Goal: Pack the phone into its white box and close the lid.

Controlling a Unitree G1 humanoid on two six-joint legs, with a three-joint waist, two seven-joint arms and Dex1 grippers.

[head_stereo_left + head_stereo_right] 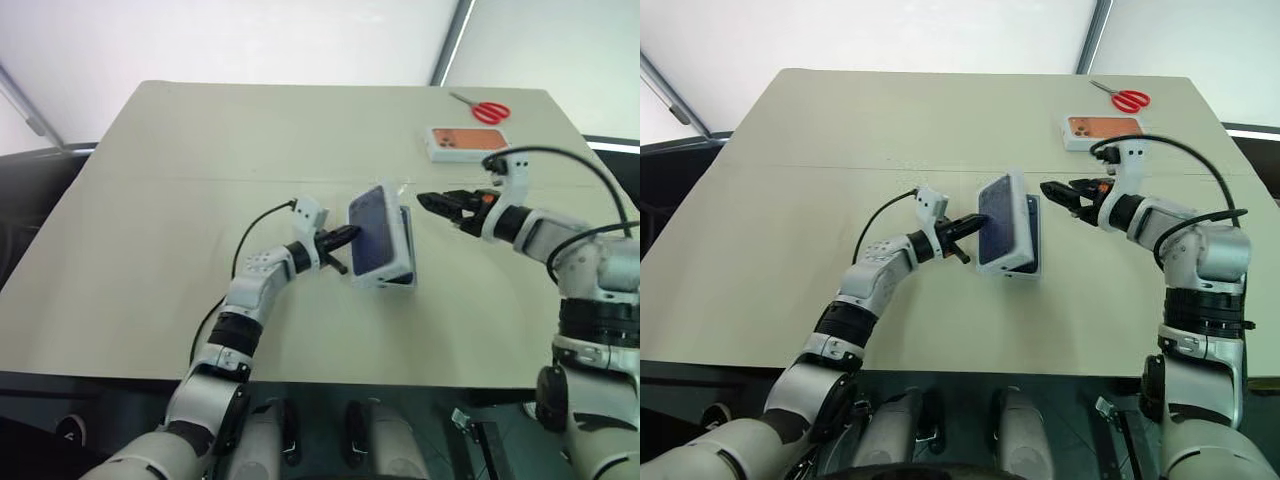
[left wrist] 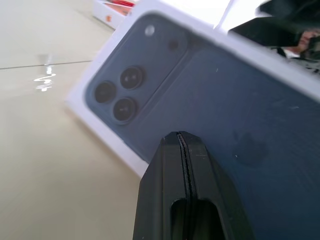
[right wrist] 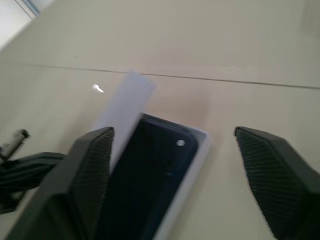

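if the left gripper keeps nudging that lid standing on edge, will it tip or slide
Likely to tip: the lid stands tilted over the white box, touching little of the table. It looks like rigid card, so it should swing over in one piece, not bend. The shut left gripper presses its glossy printed face, so the fingertips may skid. The open right gripper isn't steadying it.

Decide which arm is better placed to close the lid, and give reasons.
Left. Its shut pincer presses on the lid's printed face, so it can probably push the lid onto the box. The right pincer hangs open, apart from both.
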